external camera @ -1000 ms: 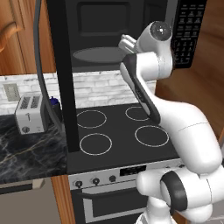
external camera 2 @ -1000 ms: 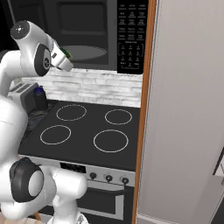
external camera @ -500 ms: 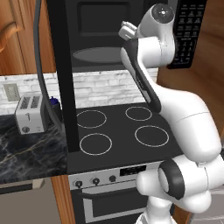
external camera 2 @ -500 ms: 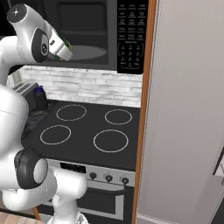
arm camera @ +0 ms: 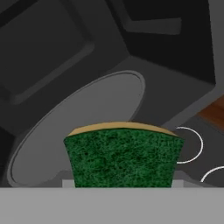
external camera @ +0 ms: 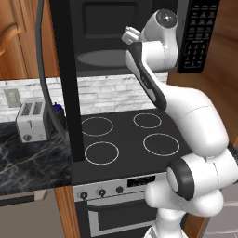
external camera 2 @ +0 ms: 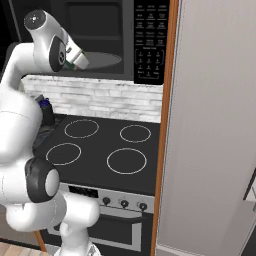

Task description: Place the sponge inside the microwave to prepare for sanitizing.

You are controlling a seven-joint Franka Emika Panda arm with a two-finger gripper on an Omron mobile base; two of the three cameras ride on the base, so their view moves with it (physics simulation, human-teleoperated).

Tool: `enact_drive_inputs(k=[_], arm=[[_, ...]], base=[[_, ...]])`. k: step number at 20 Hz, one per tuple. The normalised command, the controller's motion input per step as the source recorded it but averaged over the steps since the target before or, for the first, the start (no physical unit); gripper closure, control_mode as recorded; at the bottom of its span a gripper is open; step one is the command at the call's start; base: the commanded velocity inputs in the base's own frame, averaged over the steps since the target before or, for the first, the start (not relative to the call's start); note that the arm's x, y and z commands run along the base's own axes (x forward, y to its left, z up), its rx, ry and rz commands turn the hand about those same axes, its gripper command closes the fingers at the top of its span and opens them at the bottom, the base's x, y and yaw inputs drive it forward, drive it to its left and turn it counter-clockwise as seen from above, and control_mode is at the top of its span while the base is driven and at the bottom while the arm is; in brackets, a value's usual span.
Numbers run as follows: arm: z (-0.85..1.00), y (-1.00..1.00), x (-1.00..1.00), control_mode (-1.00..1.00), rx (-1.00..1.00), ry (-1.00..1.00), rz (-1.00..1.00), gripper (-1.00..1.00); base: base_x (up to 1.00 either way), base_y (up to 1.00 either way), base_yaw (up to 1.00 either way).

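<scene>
The sponge (arm camera: 124,157), green face toward the hand camera with a yellow edge along its top, sits between the fingers of my gripper (arm camera: 123,183), which is shut on it. In the right base view the gripper (external camera 2: 79,59) is at the front of the open microwave (external camera 2: 95,20), with a sliver of the green sponge (external camera 2: 83,52) showing. The grey round turntable (arm camera: 74,127) lies just beyond and below the sponge. In the left base view my hand (external camera: 130,35) is higher than the turntable (external camera: 104,58), above its right side.
The microwave door (external camera: 65,88) stands swung open to the left. Its keypad (external camera: 197,32) is on the right. Below lies a black stove (external camera: 125,139) with ring burners. A toaster (external camera: 31,122) and a small dark blue thing (external camera: 56,109) stand on the marble counter. A tall grey panel (external camera 2: 215,125) rises on the right.
The arm has lifted and reached forward, carrying the sponge up to the microwave's opening. The grip has stayed the same.
</scene>
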Motion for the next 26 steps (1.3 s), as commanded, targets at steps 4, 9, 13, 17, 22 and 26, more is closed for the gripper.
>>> enact_drive_inputs(k=[4, 9, 13, 17, 22, 26], arm=[[0.00, 0.00, 0.32, -1.00, -0.02, 0.00, 0.07, 1.00], [0.01, 0.00, 0.30, -1.00, -0.05, 0.01, 0.07, 1.00], [0.00, 0.00, 0.41, -1.00, -0.08, 0.02, 0.03, 1.00], [0.00, 0.02, 0.39, -1.00, -0.02, 0.00, 0.02, 1.00], [0.00, 0.05, 0.34, -1.00, -0.05, 0.01, 0.02, 1.00], [-0.14, 0.08, 0.30, -1.00, -0.13, 0.09, 0.00, 1.00]], base=[[0.00, 0.00, 0.00], [0.00, 0.00, 0.00], [0.00, 0.00, 0.00], [0.00, 0.00, 0.00], [0.00, 0.00, 0.00], [0.00, 0.00, 0.00]])
